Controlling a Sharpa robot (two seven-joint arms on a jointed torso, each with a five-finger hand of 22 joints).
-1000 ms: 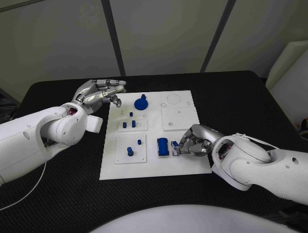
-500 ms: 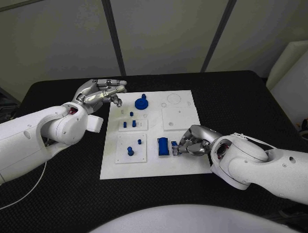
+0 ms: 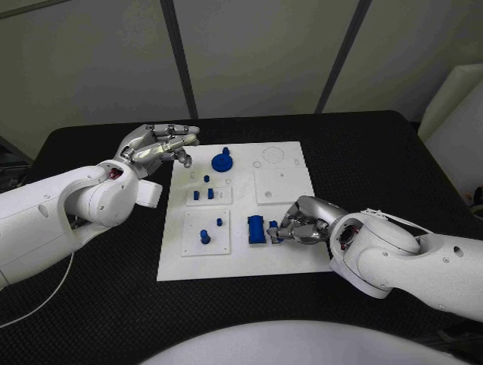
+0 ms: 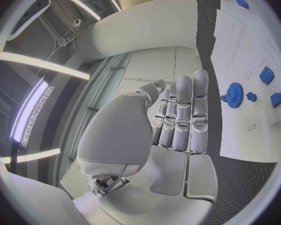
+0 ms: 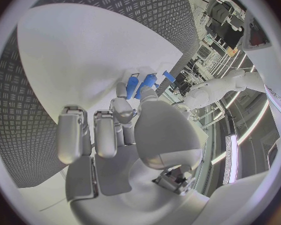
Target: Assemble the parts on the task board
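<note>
While the left hand [image 3: 157, 144] hovers just off the far-left corner of the task board [image 3: 288, 257], exactly where it was a second ago, its fingers [image 4: 181, 116] are curled loosely inward with nothing between them. Over on the near side, the right hand [image 3: 303, 220] sits low on the board's near-right part, its fingers [image 5: 118, 110] bunched around a small blue part [image 3: 274, 233] at their tips; whether that piece is truly pinched or only touched, I cannot tell. Compared with a second ago, this hand has crept a shade toward the near edge of the board, and the small piece with it, now lying just beside the larger blue block [image 3: 256, 230]. Nothing else on the board has moved: the blue gear [image 3: 221, 160] stands near the far edge, close to the left hand, small blue pegs [image 3: 203, 194] sit in the plate below it, and two more pegs [image 3: 211, 230] stand in the near-left plate. All of it rests on the black surface [image 3: 99, 304], the white board lying square in the middle.
</note>
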